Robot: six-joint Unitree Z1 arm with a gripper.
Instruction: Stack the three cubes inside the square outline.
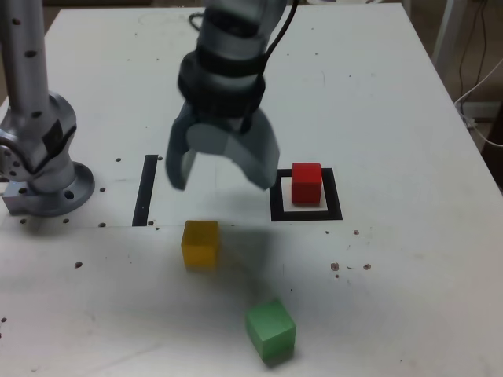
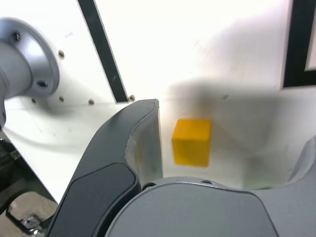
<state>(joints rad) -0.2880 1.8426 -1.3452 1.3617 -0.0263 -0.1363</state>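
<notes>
- Scanning from the exterior view's left: the arm's silver base [image 1: 47, 184] sits bolted to the white table [image 1: 409, 94], with a straight black strip [image 1: 147, 191] just beside it.
- Next across, the gripper [image 1: 222, 177] hangs above the table with its jaws spread wide and nothing between them; the wrist view shows the same wide gap.
- Below it sits the yellow cube [image 1: 200, 244], free on the table, square-on and upright. In the wrist view it lies between the two fingers, nearer the dark one.
- I judge it light, rigid and matte, so it should not slip or crush; the flat opposite side faces look like the place to pinch, around mid-height.
- Further right and nearer the camera, the green cube [image 1: 271, 330] rests turned at an angle, well apart from the others; the wrist would probably need to rotate to meet its faces flat.
- Rightmost, the red cube [image 1: 306, 183] stands inside the square outline [image 1: 306, 213], near its middle.
- A stack on red needs centred placement, since small blocks topple easily.
</notes>
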